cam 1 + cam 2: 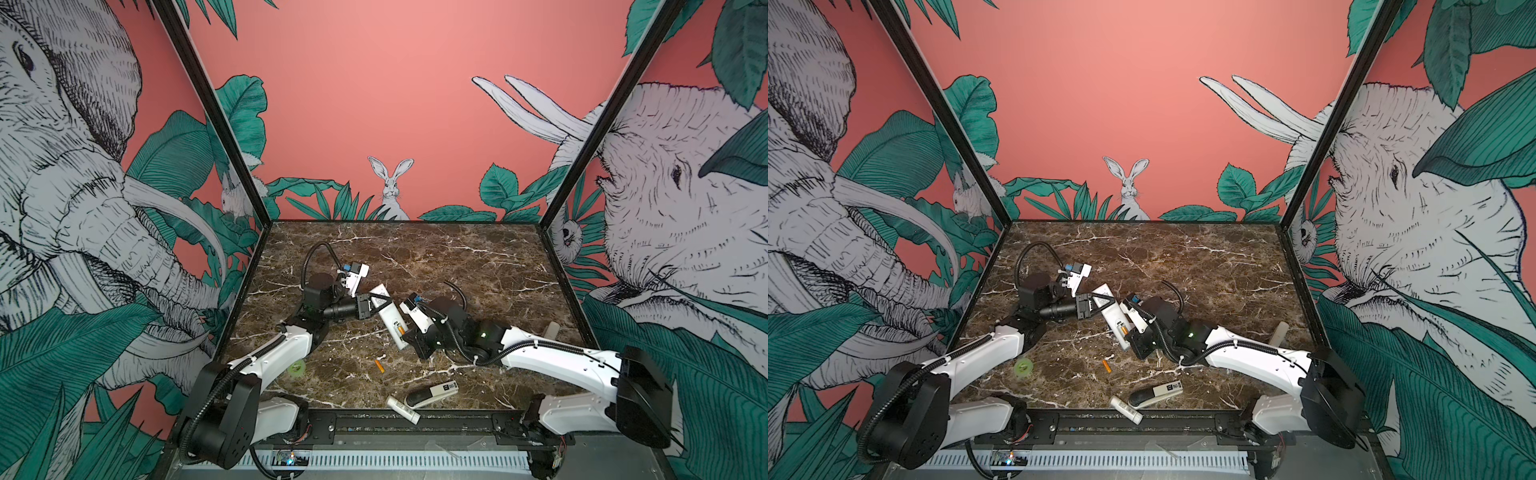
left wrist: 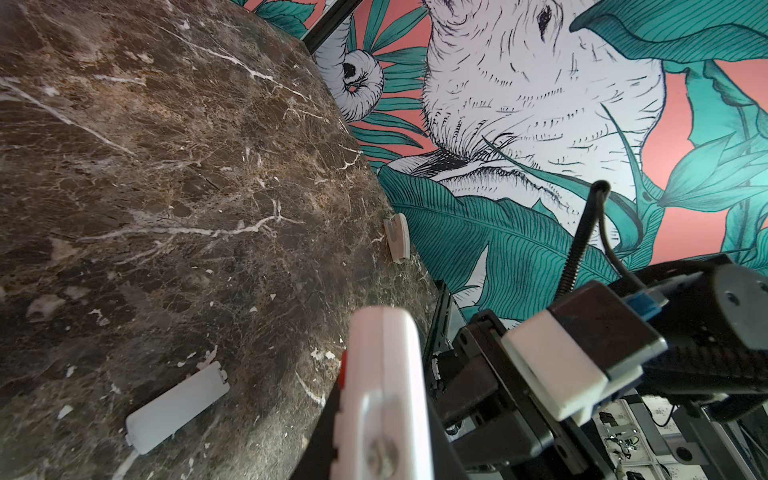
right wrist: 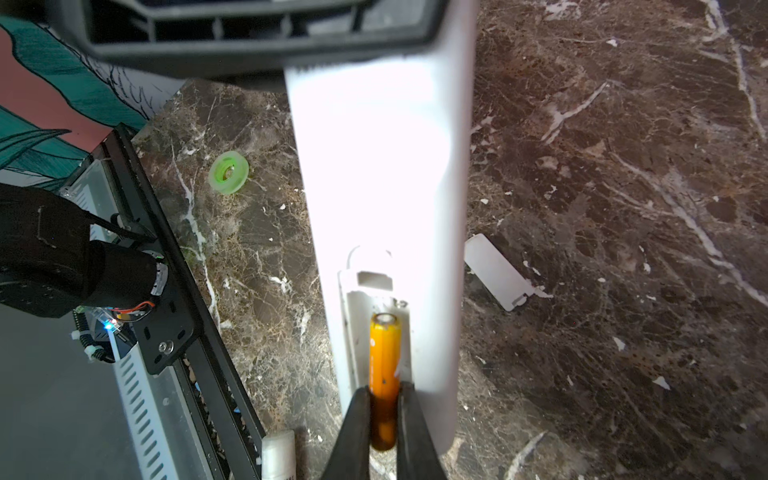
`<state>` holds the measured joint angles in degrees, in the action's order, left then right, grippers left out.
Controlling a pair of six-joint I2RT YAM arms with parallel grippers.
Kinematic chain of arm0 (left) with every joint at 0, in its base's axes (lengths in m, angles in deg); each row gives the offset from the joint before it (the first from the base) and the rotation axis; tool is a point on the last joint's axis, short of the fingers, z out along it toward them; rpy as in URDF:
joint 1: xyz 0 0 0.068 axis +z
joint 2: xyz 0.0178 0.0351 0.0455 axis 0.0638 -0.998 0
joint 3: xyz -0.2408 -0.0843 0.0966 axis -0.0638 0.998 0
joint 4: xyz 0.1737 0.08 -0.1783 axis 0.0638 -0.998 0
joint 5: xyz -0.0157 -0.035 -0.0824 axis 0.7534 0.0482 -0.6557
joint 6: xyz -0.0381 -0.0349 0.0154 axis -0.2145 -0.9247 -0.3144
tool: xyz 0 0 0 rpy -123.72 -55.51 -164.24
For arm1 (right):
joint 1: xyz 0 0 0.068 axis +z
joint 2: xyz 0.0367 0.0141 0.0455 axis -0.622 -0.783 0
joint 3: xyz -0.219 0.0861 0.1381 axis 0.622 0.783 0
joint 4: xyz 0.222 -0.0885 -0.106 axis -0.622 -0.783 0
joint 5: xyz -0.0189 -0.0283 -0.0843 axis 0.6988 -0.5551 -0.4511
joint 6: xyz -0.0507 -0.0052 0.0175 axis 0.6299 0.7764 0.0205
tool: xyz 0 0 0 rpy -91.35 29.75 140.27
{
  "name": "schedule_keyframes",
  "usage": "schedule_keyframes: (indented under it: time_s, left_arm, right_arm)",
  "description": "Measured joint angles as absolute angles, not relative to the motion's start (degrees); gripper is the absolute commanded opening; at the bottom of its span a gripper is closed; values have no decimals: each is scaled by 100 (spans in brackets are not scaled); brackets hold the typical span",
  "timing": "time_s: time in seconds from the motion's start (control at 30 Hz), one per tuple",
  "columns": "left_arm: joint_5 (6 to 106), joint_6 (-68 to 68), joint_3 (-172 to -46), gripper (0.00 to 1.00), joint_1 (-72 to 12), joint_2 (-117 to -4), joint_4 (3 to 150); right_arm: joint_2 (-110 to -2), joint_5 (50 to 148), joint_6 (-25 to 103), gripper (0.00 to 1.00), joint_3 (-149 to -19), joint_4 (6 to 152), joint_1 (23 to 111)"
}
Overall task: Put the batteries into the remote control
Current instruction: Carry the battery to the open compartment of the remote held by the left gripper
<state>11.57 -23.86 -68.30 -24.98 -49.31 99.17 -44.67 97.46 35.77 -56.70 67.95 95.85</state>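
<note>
Right wrist view: right gripper (image 3: pixel 384 399) is clamped on the tail end of one battery (image 3: pixel 385 353). It lies lengthwise in the open bay of the remote control (image 3: pixel 382 166), pale tip toward the bay's inner end wall. Reads as mid-insertion: gripping by the tail leaves the front free to reach the contact. Left gripper (image 1: pixel 380 300) is clenched across the remote's far end in both top views, plain back turned up. My read is that it acts as a fixture, so the body can't skid under the push and the bay faces the other arm. Can't tell whether the remote's near end touches the desk (image 1: pixel 457 257). Second battery (image 1: pixel 379 365) lies loose on the desk near the remote's near end, handy for the next pick. Battery cover (image 3: pixel 496 272) lies flat on the desk beside the remote, out of the insertion path. Risk: if the battery isn't seated flat, it may pop out on release.
</note>
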Motion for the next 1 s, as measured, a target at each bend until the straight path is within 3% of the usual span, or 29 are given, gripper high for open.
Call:
schedule_keyframes:
  time_s: [1.0]
  left_arm:
    - [1391,-2445,-6985,0,-2470,-5097,9797]
  right_arm:
    - [-5112,9116,3107,16,-6614,5731,9628]
